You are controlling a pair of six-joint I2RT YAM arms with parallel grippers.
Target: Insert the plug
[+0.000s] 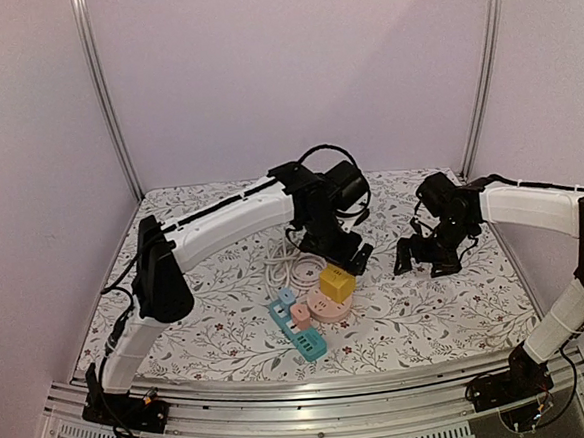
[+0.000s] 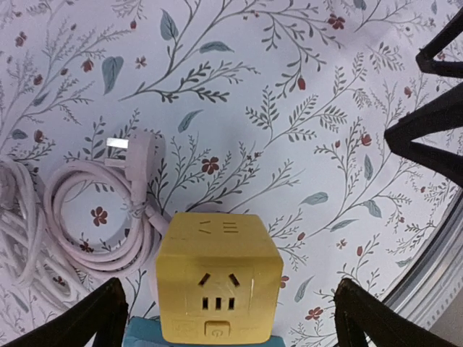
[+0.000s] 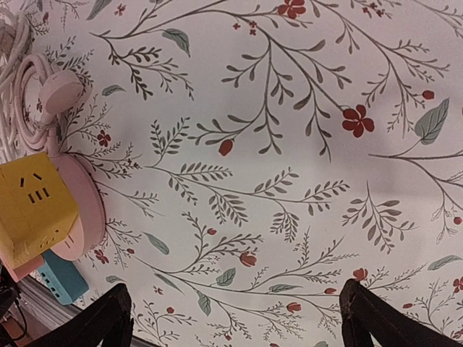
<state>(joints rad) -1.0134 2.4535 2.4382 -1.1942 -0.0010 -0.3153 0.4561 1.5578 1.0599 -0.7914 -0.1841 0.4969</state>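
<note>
Floral tablecloth (image 1: 429, 320) beneath plain pale lilac walls (image 1: 292, 69)

You have a yellow cube socket (image 2: 217, 278) of smooth plastic with a dull satin face. The plug (image 2: 141, 155) looks like pale plastic with a slight sheen, and its prong (image 2: 116, 143) is bright bare metal. The cord (image 2: 101, 256) is smooth and rubbery. The flowered table cover (image 2: 304, 94) looks matt. The rail (image 1: 284, 395) is bare metal.
</note>
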